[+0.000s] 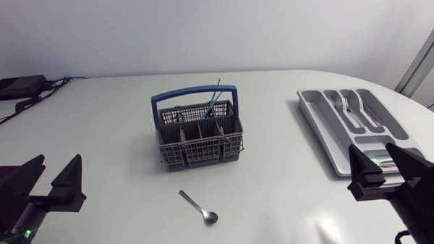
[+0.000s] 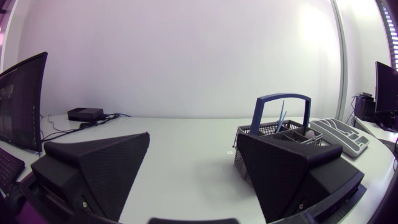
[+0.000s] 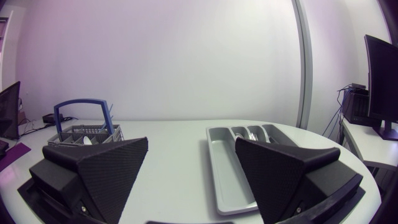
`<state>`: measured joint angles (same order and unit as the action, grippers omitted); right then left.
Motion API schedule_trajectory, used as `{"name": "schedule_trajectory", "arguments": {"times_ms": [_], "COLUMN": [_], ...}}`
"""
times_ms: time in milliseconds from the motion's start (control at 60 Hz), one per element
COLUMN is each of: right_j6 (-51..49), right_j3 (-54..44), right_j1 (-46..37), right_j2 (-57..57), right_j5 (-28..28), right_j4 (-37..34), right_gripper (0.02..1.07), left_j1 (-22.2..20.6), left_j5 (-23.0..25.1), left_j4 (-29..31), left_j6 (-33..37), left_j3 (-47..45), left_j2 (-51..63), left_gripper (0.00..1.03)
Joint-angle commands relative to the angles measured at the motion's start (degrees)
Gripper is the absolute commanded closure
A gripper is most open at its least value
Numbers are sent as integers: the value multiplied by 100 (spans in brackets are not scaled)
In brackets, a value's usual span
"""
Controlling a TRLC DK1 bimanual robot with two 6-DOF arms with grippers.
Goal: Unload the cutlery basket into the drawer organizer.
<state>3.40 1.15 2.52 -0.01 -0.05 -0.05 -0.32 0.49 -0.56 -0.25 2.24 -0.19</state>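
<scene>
The grey cutlery basket (image 1: 202,147) with a blue handle stands mid-table, and a thin blue utensil (image 1: 215,100) sticks out of it. In front of it a metal spoon (image 1: 200,207) lies loose on the table. At the right lies the grey drawer organizer (image 1: 324,127), with metal cutlery (image 1: 351,107) in its middle compartments. My left gripper (image 1: 58,167) rests open and empty at the near left. My right gripper (image 1: 371,153) rests open and empty over the organizer's near end. The left wrist view has its gripper (image 2: 193,142) facing bare tabletop and the wall. Ahead of the right gripper (image 3: 191,143) lies the organizer (image 3: 227,165).
A black box (image 1: 16,87) with cables sits at the far left corner of the table. A small colourful item (image 1: 381,158) lies in the organizer's near compartment, partly hidden by my right gripper. White tabletop lies between the basket and the organizer.
</scene>
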Motion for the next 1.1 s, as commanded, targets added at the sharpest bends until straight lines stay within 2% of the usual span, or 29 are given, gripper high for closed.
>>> {"name": "schedule_trajectory", "arguments": {"times_ms": [0, 350, 467, 633, 717, 833, 917, 967, 1083], "right_j6": [38, -41, -41, -67, -67, -59, -50, -50, -50], "right_j3": [-124, -97, -27, 237, 421, 782, 1010, 1098, 1397], "right_j1": [20, 20, 29, 55, 73, 125, 187, 205, 257], "right_j2": [-25, -34, -16, 493, 977, 1882, 2550, 2787, 3411], "right_j5": [-21, 5, 23, 23, 23, 23, 32, 41, 23], "right_j4": [-30, 58, 181, 515, 717, 858, 893, 876, 621], "right_gripper": [6, 6, 6, 7, 7, 7, 7, 7, 7], "left_j1": [-65, -135, -355, -610, -645, -926, -1190, -1410, -1673], "left_j5": [-32, -23, -23, -23, -14, 4, 4, 12, 12], "left_j4": [100, -208, -226, -384, -419, -357, -313, -129, 258], "left_j6": [-133, -151, -186, -230, -212, -195, -10, 139, 632], "left_j3": [-215, -101, 180, 936, 1323, 1806, 2184, 2492, 3063], "left_j2": [-52, -52, 106, 1337, 1987, 2866, 3772, 4404, 5468], "left_gripper": [5, 8, 10, 10, 10, 11, 16, 19, 19]}}
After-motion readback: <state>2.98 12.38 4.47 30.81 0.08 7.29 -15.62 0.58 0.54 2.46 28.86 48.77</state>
